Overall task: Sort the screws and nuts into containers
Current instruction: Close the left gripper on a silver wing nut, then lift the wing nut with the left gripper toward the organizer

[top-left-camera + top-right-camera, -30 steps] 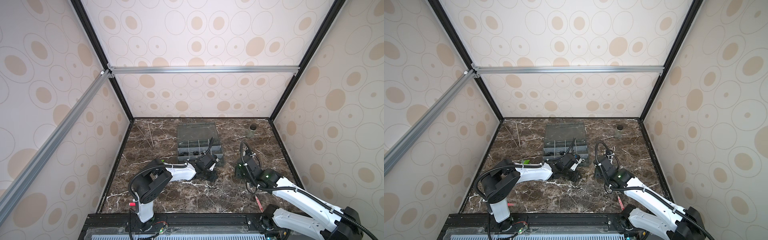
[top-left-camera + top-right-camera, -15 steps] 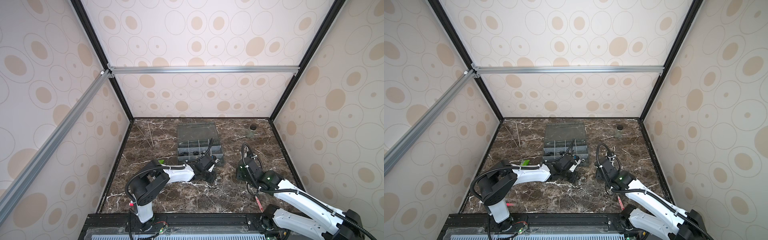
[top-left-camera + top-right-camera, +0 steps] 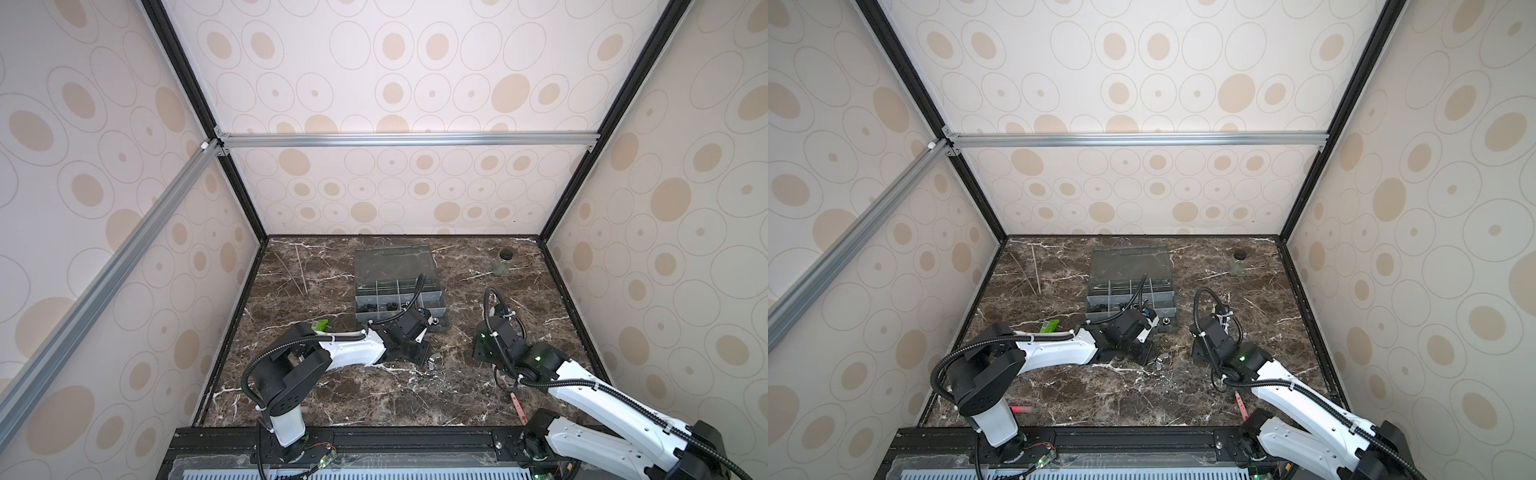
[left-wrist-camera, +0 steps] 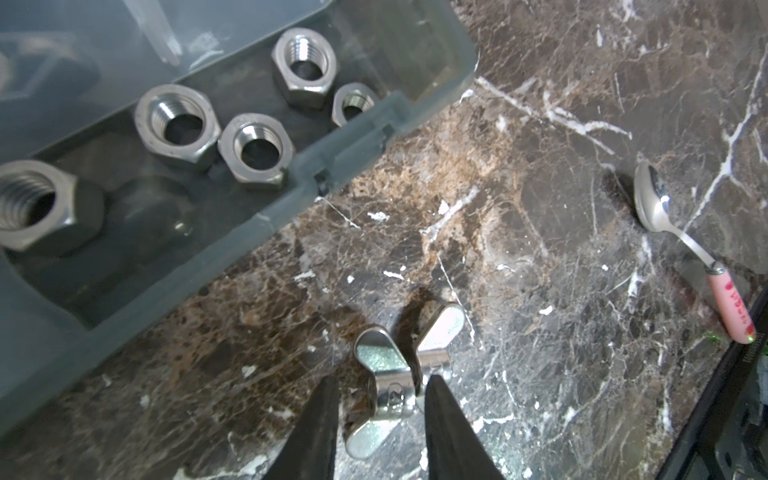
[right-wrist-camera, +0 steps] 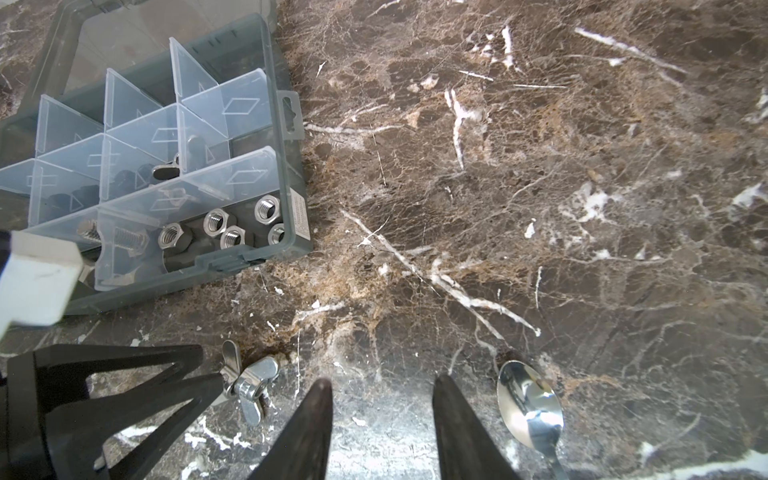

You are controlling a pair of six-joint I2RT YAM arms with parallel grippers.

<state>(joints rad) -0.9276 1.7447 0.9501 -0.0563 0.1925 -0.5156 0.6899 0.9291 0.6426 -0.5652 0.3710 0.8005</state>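
Marble table (image 5: 540, 208); back-centre container (image 5: 270, 258) holds nuts (image 5: 232, 240); left fingers (image 4: 316, 432) apart around wing nut (image 4: 390, 395), right fingers (image 5: 307, 432) apart.

A pink-handled metal spoon (image 4: 653, 201) lies on the dark marble tabletop (image 3: 374, 399). A black-lidded glass jar (image 3: 501, 264) stands near the back right corner; thin wooden sticks (image 3: 300, 270) lie back left.

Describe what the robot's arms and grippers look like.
The left arm and right arm have white links, black joints and black ribbed cables. The left gripper and right gripper have black tapered fingers. A green light glows on the right arm.
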